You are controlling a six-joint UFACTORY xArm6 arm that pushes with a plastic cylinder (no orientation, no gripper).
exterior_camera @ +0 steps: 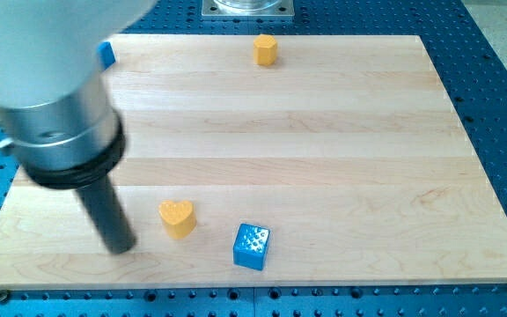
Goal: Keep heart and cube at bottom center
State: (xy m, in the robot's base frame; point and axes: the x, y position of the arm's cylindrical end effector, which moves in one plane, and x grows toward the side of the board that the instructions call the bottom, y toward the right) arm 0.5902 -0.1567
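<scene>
A yellow heart block (177, 217) lies on the wooden board near the view's bottom, left of centre. A blue cube (252, 246) lies just to its right and a little lower, close to the board's bottom edge. My tip (121, 247) rests on the board to the left of the heart, a short gap away and not touching it. The rod rises up and to the left into the arm's large grey and black body.
A yellow block, shape roughly hexagonal, (266, 49) sits near the board's top edge at centre. A blue block (106, 54) peeks out at the top left, mostly hidden behind the arm. The wooden board (341, 150) lies on a blue perforated table.
</scene>
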